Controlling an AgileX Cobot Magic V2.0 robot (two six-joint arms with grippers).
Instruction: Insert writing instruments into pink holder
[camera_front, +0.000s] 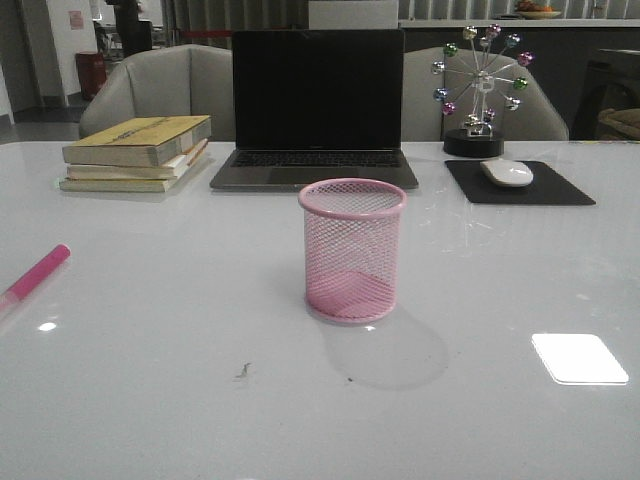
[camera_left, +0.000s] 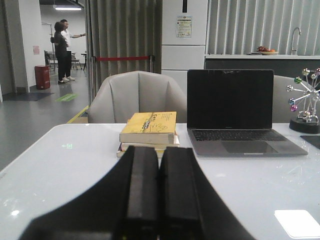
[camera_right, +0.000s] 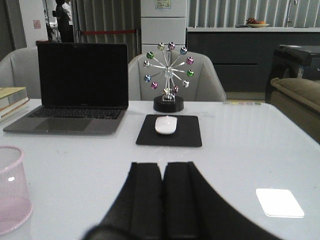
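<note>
The pink wire-mesh holder (camera_front: 352, 250) stands upright and empty at the middle of the white table; its edge also shows in the right wrist view as the holder (camera_right: 12, 187). A magenta pink marker (camera_front: 36, 272) lies flat at the table's left edge, partly cut off by the frame. The lime green marker is out of view. My left gripper (camera_left: 159, 150) is shut with nothing between its fingers, well above the table and facing the books. My right gripper (camera_right: 162, 165) is also shut and empty, to the right of the holder. Neither gripper shows in the front view.
A stack of yellow books (camera_front: 138, 152) lies at the back left. An open black laptop (camera_front: 316, 105) sits behind the holder. A white mouse (camera_front: 507, 172) on a black pad (camera_front: 520, 185) and a ferris-wheel ornament (camera_front: 480, 90) stand at the back right. Grey chairs (camera_front: 160, 85) line the far side.
</note>
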